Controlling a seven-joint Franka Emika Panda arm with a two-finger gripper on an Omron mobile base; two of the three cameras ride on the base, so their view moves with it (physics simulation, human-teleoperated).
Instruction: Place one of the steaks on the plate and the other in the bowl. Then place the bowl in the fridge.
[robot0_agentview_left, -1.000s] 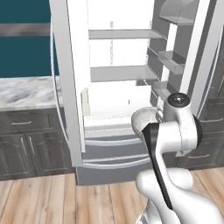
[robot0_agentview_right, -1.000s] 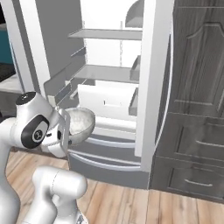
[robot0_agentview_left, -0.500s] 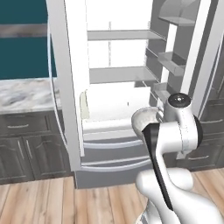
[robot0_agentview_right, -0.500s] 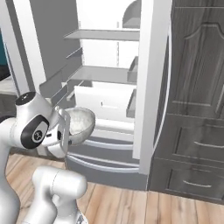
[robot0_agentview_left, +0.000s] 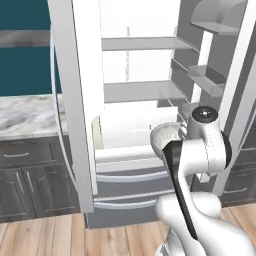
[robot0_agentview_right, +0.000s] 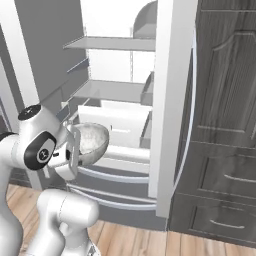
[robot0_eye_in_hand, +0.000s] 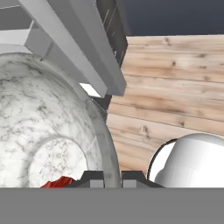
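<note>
Gripping the rim of the bowl (robot0_eye_in_hand: 48, 131), the pincer (robot0_eye_in_hand: 112, 177) stands closed at the bottom centre of the hand view, one finger inside the wall and one outside. A sliver of red steak (robot0_eye_in_hand: 59, 182) shows at the bowl's bottom, low in the frame.

In the left base view the bowl (robot0_agentview_left: 165, 138) sits at centre right, held up in front of the open fridge (robot0_agentview_left: 140, 125), partly behind the white arm. In the right base view the bowl (robot0_agentview_right: 92, 142) hangs at left of centre, with its mottled inside in view, level with the fridge's (robot0_agentview_right: 120, 90) white lower drawer.

Grey, see-through shelves fill the fridge's upper half. A marbled countertop (robot0_agentview_left: 27, 112) lies at the left of the left base view.
</note>
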